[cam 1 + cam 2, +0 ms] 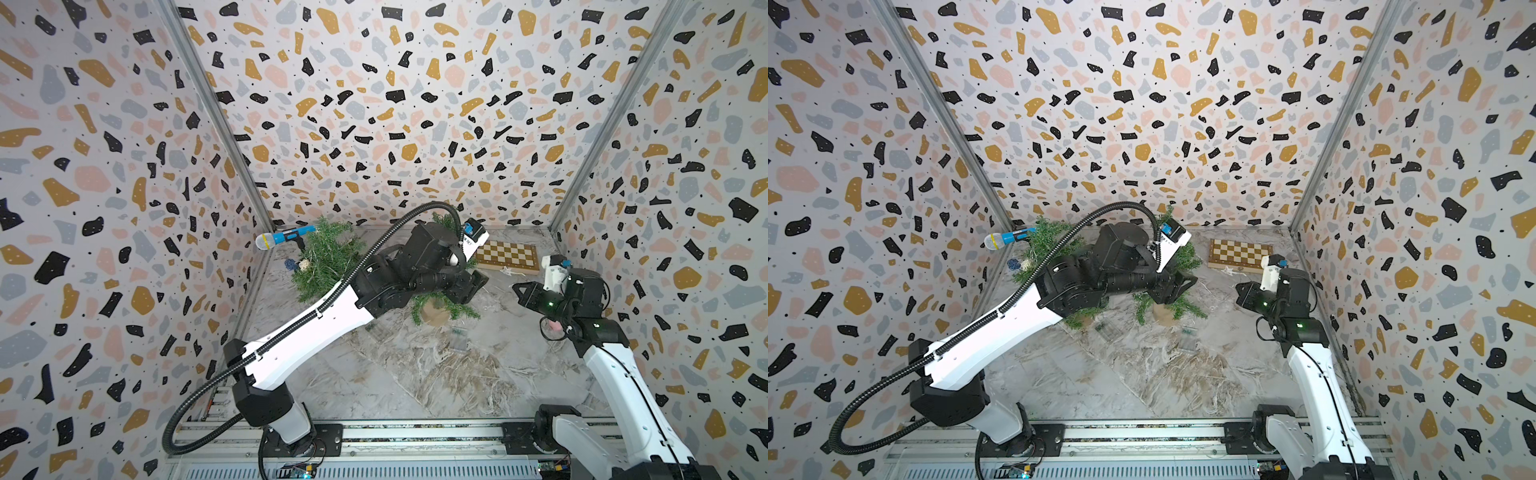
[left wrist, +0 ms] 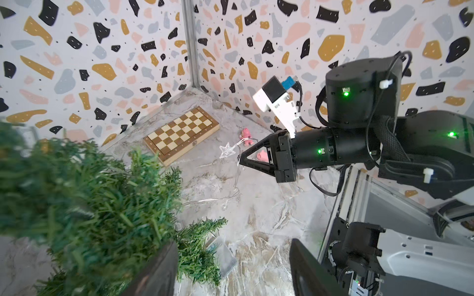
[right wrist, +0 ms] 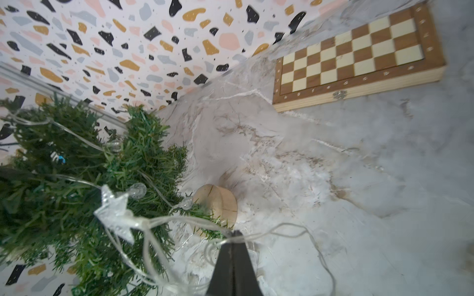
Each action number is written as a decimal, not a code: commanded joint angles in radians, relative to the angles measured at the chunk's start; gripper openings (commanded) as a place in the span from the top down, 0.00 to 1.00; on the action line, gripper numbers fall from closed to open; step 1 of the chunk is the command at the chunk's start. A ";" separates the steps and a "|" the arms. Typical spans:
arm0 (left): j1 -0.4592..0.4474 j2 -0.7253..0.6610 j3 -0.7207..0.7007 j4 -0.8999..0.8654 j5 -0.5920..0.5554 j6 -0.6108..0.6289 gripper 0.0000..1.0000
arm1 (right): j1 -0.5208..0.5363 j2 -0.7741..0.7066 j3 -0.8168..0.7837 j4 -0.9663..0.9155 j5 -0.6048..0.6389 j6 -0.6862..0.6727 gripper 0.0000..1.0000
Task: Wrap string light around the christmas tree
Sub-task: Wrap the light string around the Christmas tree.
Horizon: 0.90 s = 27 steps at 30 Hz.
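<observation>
Small green artificial christmas tree (image 1: 440, 309) on a round pale wooden base stands mid-table toward the back wall on the grey marble-print tabletop (image 1: 415, 374). It is mostly hidden under the left arm's wrist in both top views. Clear-wire string light (image 3: 112, 212) with round clear bulbs and a clear star is draped over the branches on the side facing the right arm, then runs off the foliage to the right gripper (image 3: 234, 234). That gripper is clenched on the wire, jaws pressed together with the strand pinched at the tip. The star sits on the wire just beside the tip, and slack loops trail toward the table. The left gripper (image 1: 473, 286) is right at the tree's lower branches and released — its two dark fingers (image 2: 159, 271) are spread wide in the left wrist view, nothing held between them, foliage just beside one. The two grippers are near each other but apart. Folded wooden chessboard (image 1: 505, 255) lies at back right. Small clear plastic case (image 2: 224, 256) lies on the table in front of the tree. Blue-handled toy microphone (image 1: 286, 239) and another clump of green foliage (image 1: 324, 262) are at back left — small pink plush toy (image 2: 246, 135) lies near the chessboard.
</observation>
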 commanded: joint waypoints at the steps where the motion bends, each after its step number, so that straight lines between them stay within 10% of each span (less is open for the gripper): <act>1: -0.024 0.059 0.044 -0.016 0.050 0.074 0.32 | 0.052 0.012 0.046 -0.026 -0.019 -0.030 1.00; 16: 0.027 0.213 -0.049 0.182 0.423 0.083 0.37 | 0.041 -0.016 0.095 -0.006 -0.081 -0.057 1.00; 27: 0.070 0.310 0.018 0.089 0.415 0.174 0.45 | 0.044 -0.039 0.125 -0.033 -0.157 -0.067 1.00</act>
